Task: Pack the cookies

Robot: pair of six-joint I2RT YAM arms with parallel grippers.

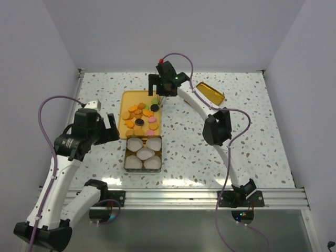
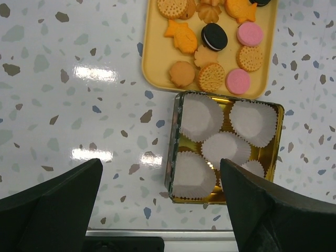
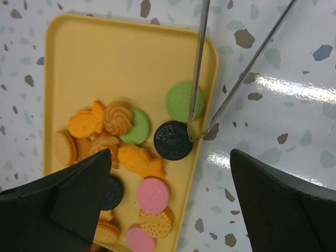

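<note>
Hovering over cookies (image 1: 140, 116), right gripper (image 1: 156, 88) agape

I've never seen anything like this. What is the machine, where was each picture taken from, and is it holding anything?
Two robot arms stand on a speckled table. One picture looks down from above; the other two come from a camera on each wrist, so the dark wedges at the bottom are that arm's own fingers. A yellow tray holds cookies; beside it sits a gold tin lined with white paper cups, with a gold lid farther back. The left gripper and the right gripper are both open, holding nothing. Thin metal rods, perhaps tongs, reach onto the tray.
</note>
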